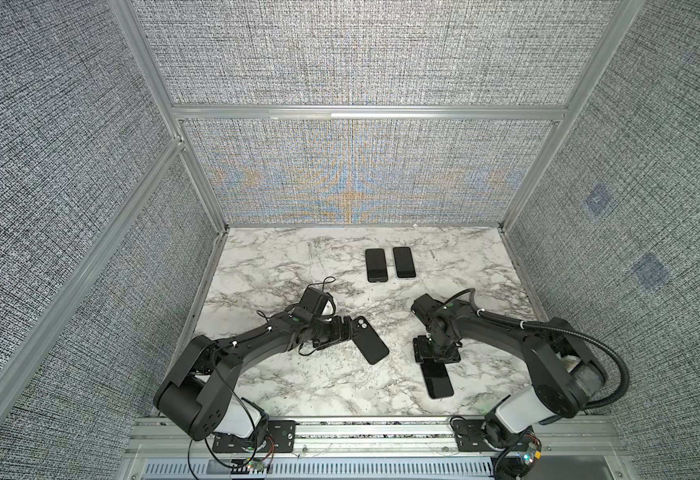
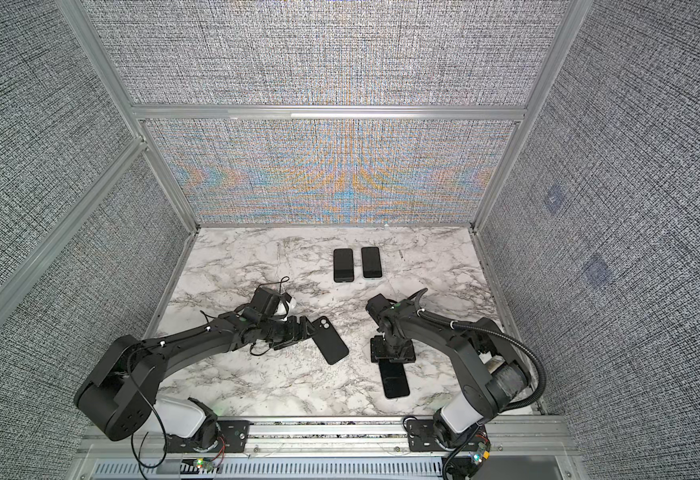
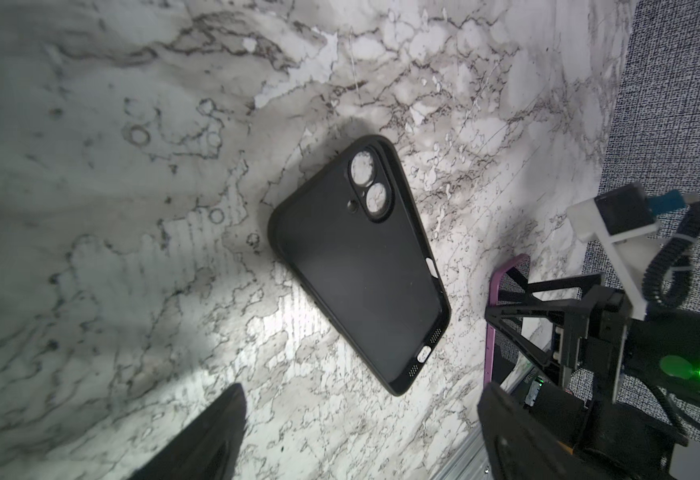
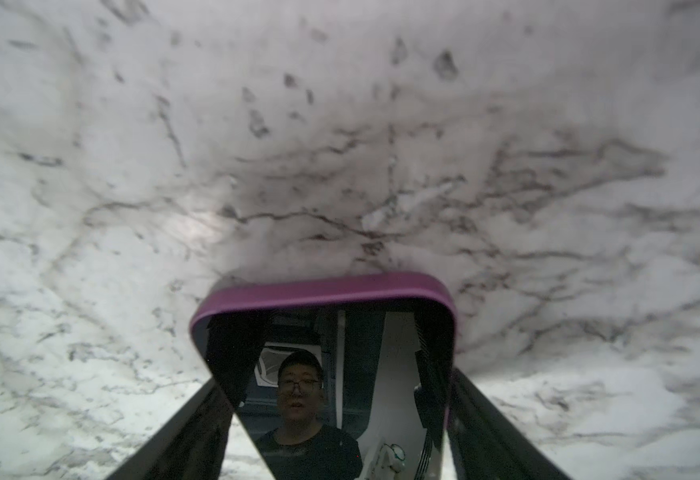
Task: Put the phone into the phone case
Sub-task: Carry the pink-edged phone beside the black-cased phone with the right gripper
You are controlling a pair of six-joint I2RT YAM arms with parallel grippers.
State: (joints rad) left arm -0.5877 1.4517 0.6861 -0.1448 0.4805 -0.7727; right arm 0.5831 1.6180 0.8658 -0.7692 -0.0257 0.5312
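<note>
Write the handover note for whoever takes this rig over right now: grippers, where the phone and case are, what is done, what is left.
Left gripper: open, empty, facing the phone case, which lies hollow side up on the table.
Right gripper: straddles the phone at its long edges; grip not certain. Phone lies screen up, apart from the case.
Done: phone not yet in case.
Left: lift phone, carry to case, press in.

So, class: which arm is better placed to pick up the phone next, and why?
Right. The right gripper sits over the purple-edged phone, a finger on each side in its wrist view; the left gripper is open by the phone case.
</note>
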